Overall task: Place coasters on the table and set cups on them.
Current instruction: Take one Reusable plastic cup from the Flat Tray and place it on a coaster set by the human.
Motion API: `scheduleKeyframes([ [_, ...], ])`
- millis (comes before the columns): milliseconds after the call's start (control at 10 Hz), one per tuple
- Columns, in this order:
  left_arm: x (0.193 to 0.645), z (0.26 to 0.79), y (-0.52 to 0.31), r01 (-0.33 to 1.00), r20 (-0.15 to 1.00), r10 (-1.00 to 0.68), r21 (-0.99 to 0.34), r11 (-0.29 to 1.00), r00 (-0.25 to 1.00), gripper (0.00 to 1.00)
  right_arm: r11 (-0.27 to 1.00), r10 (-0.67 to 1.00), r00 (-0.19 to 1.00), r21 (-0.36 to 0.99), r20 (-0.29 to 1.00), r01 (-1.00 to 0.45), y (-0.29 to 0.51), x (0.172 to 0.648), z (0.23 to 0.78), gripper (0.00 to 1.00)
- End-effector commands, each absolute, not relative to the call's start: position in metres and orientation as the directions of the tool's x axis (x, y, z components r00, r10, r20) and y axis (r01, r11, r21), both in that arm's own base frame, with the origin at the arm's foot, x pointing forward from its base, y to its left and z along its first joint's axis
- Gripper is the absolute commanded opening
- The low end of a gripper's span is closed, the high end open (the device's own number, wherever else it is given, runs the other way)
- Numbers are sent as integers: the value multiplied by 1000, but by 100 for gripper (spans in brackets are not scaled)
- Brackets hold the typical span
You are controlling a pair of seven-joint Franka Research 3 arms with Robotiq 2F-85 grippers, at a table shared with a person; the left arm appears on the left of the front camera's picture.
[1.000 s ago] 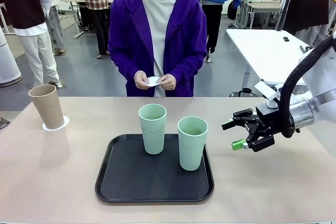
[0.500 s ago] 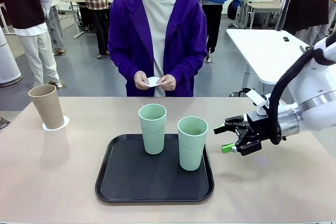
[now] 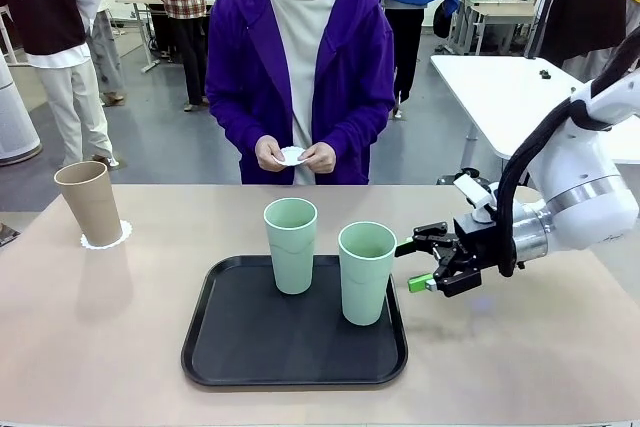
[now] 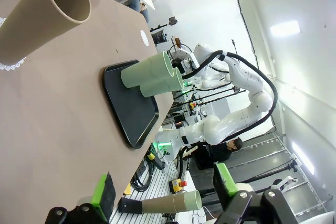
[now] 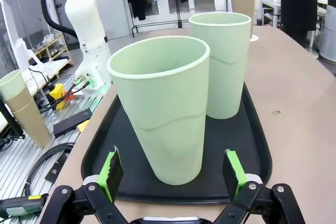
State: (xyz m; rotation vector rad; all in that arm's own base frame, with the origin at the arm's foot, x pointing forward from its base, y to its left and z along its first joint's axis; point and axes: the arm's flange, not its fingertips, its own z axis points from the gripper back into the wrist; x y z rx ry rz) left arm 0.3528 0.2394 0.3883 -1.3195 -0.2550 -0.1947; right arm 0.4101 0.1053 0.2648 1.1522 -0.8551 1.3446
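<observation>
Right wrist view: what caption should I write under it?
Open fingers of the right gripper point at the nearer mint cup on the black tray.

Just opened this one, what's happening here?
The right gripper hovers open beside the right-hand green cup, not touching it. That cup and the other green cup stand on the black tray. The tan cup already stands on a coaster at the table's far left. The person across the table holds another coaster in both hands. The left gripper is open and holds nothing.
</observation>
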Motion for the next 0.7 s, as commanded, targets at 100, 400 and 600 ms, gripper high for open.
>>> scheduleKeyframes([
  [100,351,390,240,288,299,9,-928,235,954,100,-151,258,87,129,962,-980,117,420,251,100],
  [400,351,390,240,288,299,9,-928,235,954,100,-177,253,78,126,964,-976,131,422,248,100],
  [600,351,390,240,288,299,9,-928,235,954,100,-189,252,78,128,964,-974,138,425,245,100],
])
